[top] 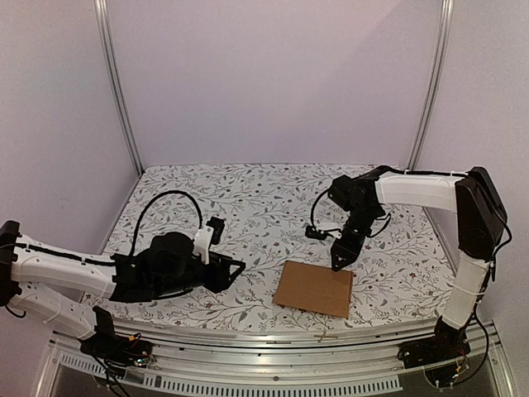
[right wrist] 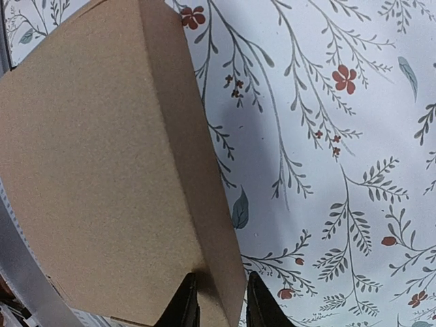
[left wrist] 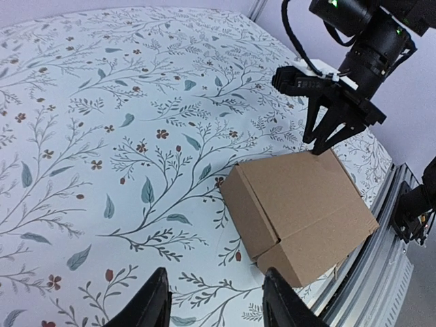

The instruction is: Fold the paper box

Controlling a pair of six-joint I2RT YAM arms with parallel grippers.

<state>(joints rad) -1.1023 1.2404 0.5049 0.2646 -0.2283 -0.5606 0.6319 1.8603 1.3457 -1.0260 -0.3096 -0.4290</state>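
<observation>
The left gripper (top: 234,270) is held up over the left half of the flower-patterned table (top: 248,198), its jaws apart with nothing between them, pointing toward the paper box (top: 314,288). That box sits folded and closed, right of centre near the table's front edge. At its far right corner the right gripper (top: 339,263) points down with its jaws drawn close on either side of the cardboard edge; whether they actually pinch it cannot be told.

Even, soft light; wrist closeups perhaps slightly blurred.
</observation>
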